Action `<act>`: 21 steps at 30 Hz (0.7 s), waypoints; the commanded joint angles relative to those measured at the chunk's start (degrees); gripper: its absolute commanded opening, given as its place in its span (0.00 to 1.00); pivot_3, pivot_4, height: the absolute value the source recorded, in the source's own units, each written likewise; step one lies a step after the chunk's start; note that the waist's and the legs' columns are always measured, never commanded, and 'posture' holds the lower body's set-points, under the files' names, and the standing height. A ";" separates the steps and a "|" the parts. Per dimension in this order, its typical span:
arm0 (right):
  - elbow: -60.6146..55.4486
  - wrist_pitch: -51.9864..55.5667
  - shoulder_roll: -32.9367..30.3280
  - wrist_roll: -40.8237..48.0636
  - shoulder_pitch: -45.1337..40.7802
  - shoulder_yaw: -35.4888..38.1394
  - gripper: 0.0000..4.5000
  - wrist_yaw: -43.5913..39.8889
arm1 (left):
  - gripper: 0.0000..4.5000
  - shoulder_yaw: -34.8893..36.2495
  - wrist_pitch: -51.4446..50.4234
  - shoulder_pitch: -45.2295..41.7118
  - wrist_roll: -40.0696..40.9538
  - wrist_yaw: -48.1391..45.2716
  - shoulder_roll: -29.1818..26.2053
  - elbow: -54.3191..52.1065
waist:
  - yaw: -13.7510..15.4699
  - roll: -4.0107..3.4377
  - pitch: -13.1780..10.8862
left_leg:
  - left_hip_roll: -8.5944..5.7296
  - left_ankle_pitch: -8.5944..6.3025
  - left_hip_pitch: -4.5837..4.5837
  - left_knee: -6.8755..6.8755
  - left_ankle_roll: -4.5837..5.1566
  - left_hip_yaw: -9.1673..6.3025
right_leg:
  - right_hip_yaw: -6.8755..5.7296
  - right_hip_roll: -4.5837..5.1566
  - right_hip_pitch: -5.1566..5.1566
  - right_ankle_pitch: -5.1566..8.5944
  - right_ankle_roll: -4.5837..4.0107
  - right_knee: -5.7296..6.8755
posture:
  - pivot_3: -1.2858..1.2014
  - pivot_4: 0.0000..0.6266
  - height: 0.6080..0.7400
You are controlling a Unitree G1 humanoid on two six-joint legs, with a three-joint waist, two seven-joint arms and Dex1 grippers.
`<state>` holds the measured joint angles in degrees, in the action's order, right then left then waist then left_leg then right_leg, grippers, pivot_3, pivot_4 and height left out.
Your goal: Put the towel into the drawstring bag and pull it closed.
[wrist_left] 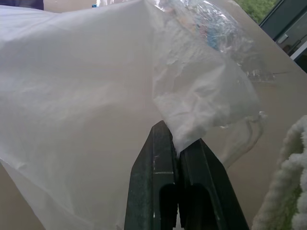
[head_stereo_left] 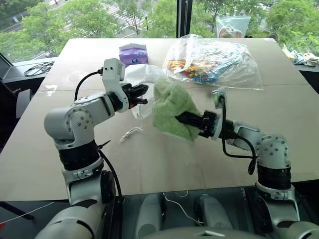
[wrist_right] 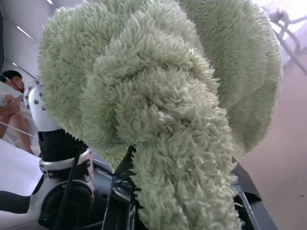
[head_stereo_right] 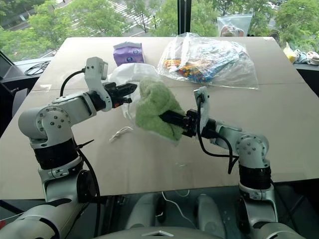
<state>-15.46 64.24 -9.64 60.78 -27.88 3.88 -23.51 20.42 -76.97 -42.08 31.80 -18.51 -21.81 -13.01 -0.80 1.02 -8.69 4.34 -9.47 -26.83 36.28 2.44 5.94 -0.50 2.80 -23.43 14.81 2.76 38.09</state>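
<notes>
Left wrist view has the left gripper point(wrist_left: 178, 148) pinched on the bag point(wrist_left: 96, 96). Right gripper point(head_stereo_left: 180, 118) clamps the towel point(head_stereo_left: 169, 107), apparently beside the bag's mouth.

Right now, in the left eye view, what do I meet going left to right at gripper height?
Left gripper, shut on the drawstring bag → towel → right gripper, shut on the towel.

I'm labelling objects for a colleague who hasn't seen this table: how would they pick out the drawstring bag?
On the tan table, look just left of the green towel: the drawstring bag is the white, thin pouch pinched in the left gripper. Unlike the clear plastic bag behind it, it is milky with a white cord.
</notes>
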 commanded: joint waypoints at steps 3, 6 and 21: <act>-0.52 -2.08 1.90 -1.48 -0.79 -2.41 0.08 1.17 | 0.00 1.54 -1.99 -1.03 4.22 -0.47 0.40 -3.50 | -0.02 0.00 0.00 | 0.00 0.00 0.00 0.00 0.00 -0.01 | -0.01 0.00 0.00 0.00 0.00 0.01 | 0.52 0.24 1.00; 2.67 -2.49 5.06 -4.44 -2.31 -3.72 0.08 5.68 | 0.00 1.11 -1.39 -0.45 4.63 0.05 0.90 -3.77 | -0.04 0.00 0.00 | 0.00 0.00 0.01 0.01 0.00 -0.02 | -0.02 0.00 0.00 0.00 0.00 0.01 | 0.52 0.24 1.00; 10.90 3.78 16.02 -2.60 -6.80 7.16 0.08 25.60 | 0.00 0.82 -1.08 1.26 7.54 0.64 1.26 -5.01 | -0.13 0.00 0.00 | -0.02 0.00 -0.01 0.02 -0.01 -0.03 | -0.03 0.04 0.00 -0.01 0.00 0.03 | 0.52 0.24 1.00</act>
<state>-3.34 68.85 4.60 55.09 -32.44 8.48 0.51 21.23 -78.71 -40.53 38.28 -18.27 -20.39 -15.24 -0.93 1.01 -8.69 4.33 -9.47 -26.84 36.30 2.43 5.89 -0.53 2.84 -23.43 14.81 2.76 38.13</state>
